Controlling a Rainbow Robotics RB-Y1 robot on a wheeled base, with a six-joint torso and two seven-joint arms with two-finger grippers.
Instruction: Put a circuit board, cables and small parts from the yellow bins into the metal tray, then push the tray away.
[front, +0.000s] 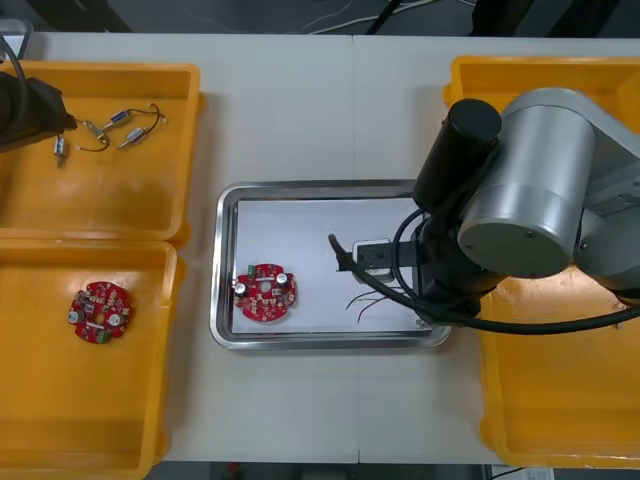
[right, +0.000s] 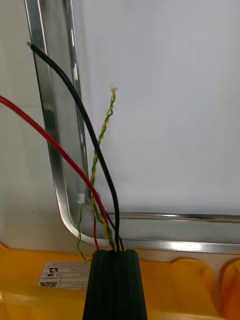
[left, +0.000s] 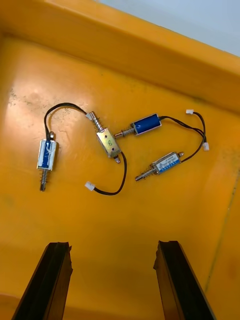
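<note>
Right gripper (right: 116, 252): fingers pinched shut on cables (right: 98, 145), at tray (right: 50, 130) corner rim. Left gripper (left: 112, 245): fingers wide apart, touching nothing, above small parts (left: 109, 143) in bin (left: 150, 60), tabletop's far-left corner.

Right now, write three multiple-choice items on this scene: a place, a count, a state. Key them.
1. The circuit board nearer the right arm lies: A in the metal tray; B in a yellow bin; C on the table.
2. Small metal parts ahead of the left gripper: A two; B four; C six.
3. The right gripper is: A open; B shut on the cables; C shut on nothing.
1 A, on its white floor. 2 B, four show. 3 B, cables rise between its fingers.
</note>
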